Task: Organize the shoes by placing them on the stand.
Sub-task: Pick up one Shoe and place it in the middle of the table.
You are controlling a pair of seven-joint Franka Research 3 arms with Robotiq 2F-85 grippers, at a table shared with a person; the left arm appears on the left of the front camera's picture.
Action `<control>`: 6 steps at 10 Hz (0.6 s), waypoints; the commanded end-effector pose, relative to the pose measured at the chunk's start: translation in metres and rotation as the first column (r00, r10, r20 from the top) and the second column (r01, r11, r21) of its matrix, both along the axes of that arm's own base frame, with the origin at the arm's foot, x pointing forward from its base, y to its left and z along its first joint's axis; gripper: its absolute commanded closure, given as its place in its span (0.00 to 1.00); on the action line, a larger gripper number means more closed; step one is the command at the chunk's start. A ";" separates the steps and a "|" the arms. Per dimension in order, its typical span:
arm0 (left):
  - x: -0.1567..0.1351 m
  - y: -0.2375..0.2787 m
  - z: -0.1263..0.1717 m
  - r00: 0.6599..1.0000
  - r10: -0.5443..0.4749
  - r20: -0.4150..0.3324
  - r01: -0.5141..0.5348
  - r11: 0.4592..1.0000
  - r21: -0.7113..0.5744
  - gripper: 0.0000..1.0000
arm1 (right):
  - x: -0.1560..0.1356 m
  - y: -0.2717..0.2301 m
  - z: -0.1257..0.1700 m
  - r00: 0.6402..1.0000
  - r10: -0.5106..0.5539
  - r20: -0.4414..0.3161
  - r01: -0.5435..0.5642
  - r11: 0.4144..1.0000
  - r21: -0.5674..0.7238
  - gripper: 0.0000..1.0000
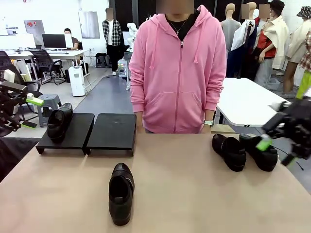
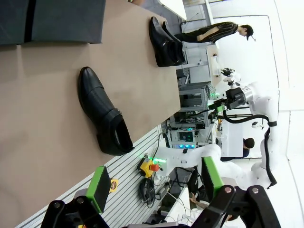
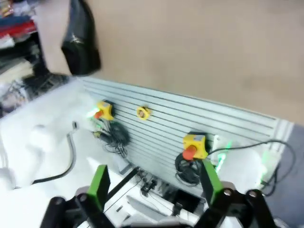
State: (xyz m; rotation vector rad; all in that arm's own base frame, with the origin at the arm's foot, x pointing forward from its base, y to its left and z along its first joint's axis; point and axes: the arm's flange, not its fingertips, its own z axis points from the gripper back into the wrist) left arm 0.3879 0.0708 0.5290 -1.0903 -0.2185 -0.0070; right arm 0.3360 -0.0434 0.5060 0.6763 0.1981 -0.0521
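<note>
The left gripper (image 1: pixel 31 113) hangs at the far left edge of the scene, just left of the stand (image 1: pixel 112 132). Its green-padded jaws are spread wide with nothing between them. The right gripper (image 1: pixel 278 151) hovers at the right edge of the table (image 1: pixel 194 194), jaws likewise spread and holding nothing. It looks right beside the outer loafer (image 1: pixel 257 158), but it is well above the table, and no pad touches that shoe. The inner loafer (image 1: pixel 229 152) lies just left of the outer one, the two side by side on the right of the table. One black loafer (image 1: pixel 59 124) rests on the left section of the stand. A second loafer (image 1: pixel 121 193) lies alone near the middle of the table, toe pointing to the far side. A person (image 1: pixel 177 73) in a pink hoodie stands at the far edge.
</note>
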 end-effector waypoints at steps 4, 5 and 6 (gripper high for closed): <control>-0.002 0.002 0.001 1.000 -0.014 0.008 0.014 1.000 0.002 0.00 | -0.038 -0.023 -0.006 0.927 -0.343 0.150 0.338 0.939 0.058 0.00; -0.002 0.002 0.001 1.000 -0.014 0.008 0.014 1.000 0.002 0.00 | -0.030 -0.069 0.006 0.953 -0.298 0.060 0.290 0.950 0.118 0.00; -0.002 0.002 0.001 1.000 -0.014 0.008 0.014 1.000 0.002 0.00 | -0.030 -0.069 0.006 0.953 -0.298 0.060 0.290 0.950 0.118 0.00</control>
